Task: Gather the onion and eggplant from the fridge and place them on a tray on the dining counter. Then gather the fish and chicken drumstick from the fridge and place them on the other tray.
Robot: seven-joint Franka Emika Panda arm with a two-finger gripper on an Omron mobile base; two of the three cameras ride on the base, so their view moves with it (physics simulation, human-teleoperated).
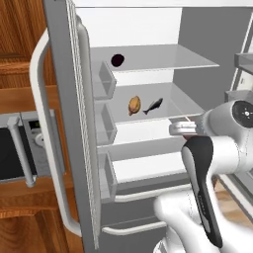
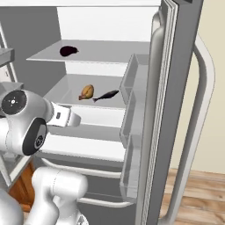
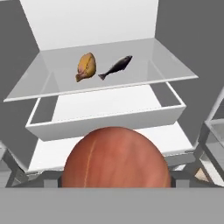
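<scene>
A big reddish-brown onion [image 3: 115, 159] sits right in front of the hand camera, off every shelf, and hides the fingertips. My gripper [image 1: 184, 127] is shut on it in front of the fridge's middle shelf. A sliver of the onion [image 1: 187, 118] peeks below the hand. On that glass shelf lie the golden chicken drumstick [image 3: 85, 66] [image 1: 134, 105] [image 2: 87, 92] and, to its right, the dark fish [image 3: 116, 67] [image 1: 153, 105] [image 2: 106, 95]. The dark purple eggplant [image 1: 117, 60] [image 2: 68, 51] rests on the top shelf.
The left fridge door [image 1: 64, 123] stands open with bins on its inside. The right fridge door [image 2: 176, 110] is open too. A white drawer [image 3: 105, 116] juts out under the middle shelf. A microwave [image 1: 20, 153] sits in wooden cabinets at left.
</scene>
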